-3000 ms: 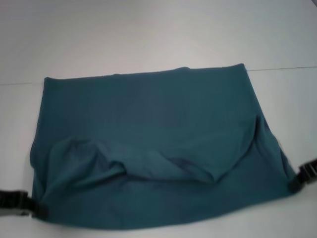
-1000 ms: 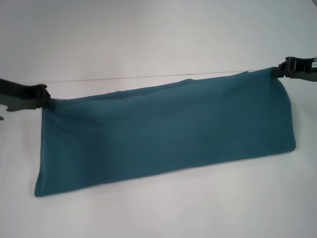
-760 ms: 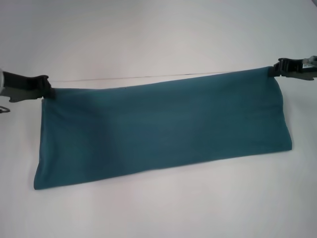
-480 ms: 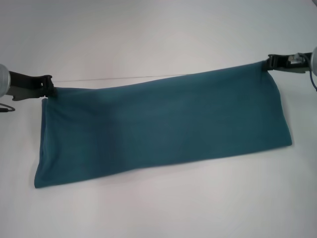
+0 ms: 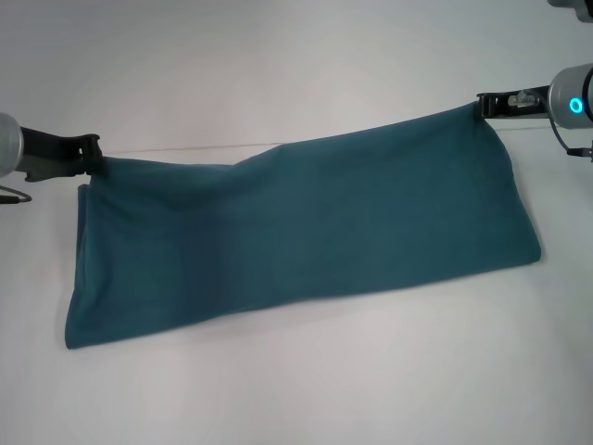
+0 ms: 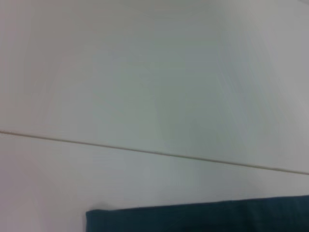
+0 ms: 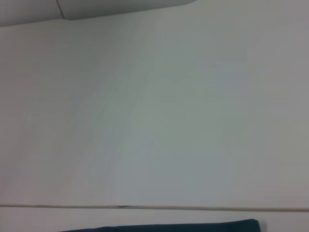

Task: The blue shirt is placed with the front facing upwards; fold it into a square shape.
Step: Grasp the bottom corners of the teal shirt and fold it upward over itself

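Note:
The blue shirt (image 5: 306,232) lies across the white table as a long folded band, plain teal side up, no lettering showing. My left gripper (image 5: 93,155) is shut on its far left corner, raised above the table. My right gripper (image 5: 484,104) is shut on the far right corner and holds it raised, so the far edge slopes up to the right. The near folded edge rests on the table. A strip of the shirt (image 6: 203,216) shows in the left wrist view and a thin strip of the shirt (image 7: 193,226) in the right wrist view; neither wrist view shows fingers.
A thin seam line (image 5: 185,148) runs across the white table (image 5: 296,389) just behind the shirt. A pale panel edge (image 7: 120,7) shows far off in the right wrist view.
Both grippers carried the near edge of the shirt up and over to the far side, folding it into a band. Lately the right gripper rose and moved inward; the left rose too.

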You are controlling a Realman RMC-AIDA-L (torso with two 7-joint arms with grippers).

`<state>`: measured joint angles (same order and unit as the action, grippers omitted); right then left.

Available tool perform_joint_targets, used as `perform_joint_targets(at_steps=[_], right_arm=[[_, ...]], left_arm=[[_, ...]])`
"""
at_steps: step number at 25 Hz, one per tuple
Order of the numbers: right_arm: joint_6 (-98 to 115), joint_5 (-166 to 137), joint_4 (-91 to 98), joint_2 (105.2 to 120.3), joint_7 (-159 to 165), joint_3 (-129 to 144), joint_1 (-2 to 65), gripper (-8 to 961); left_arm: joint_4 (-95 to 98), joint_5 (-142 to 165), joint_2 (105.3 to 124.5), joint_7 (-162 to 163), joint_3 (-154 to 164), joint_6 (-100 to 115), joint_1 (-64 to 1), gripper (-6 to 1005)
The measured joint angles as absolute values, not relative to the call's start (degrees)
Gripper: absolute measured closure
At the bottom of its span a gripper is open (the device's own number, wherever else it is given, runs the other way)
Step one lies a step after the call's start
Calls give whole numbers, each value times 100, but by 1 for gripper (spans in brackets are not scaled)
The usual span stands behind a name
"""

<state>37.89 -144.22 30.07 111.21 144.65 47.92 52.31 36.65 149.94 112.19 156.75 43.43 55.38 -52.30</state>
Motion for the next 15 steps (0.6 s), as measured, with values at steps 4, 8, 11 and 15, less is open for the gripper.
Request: perform_joint_targets(at_steps=[4,8,11,15], right_arm=[[3780,-14432,3016,11121,14474,4773,5219,933],[3772,-14436,3039,11109,14476,4759,5211,933],[3760,-14438,3045,11103,14477,4768,5212,933],[3717,-14440,3045,11106,14471,4787,5223,933]], left_arm=[[3665,14994,11244,15677,4342,5456,-5236,979],[3665,14994,11258,15679,4341,5396,-5247,979],[3665,14994,11264,15679,4342,5382,-5247,980],[3665,14973,11268,15680,4311,5379,-5239,980]])
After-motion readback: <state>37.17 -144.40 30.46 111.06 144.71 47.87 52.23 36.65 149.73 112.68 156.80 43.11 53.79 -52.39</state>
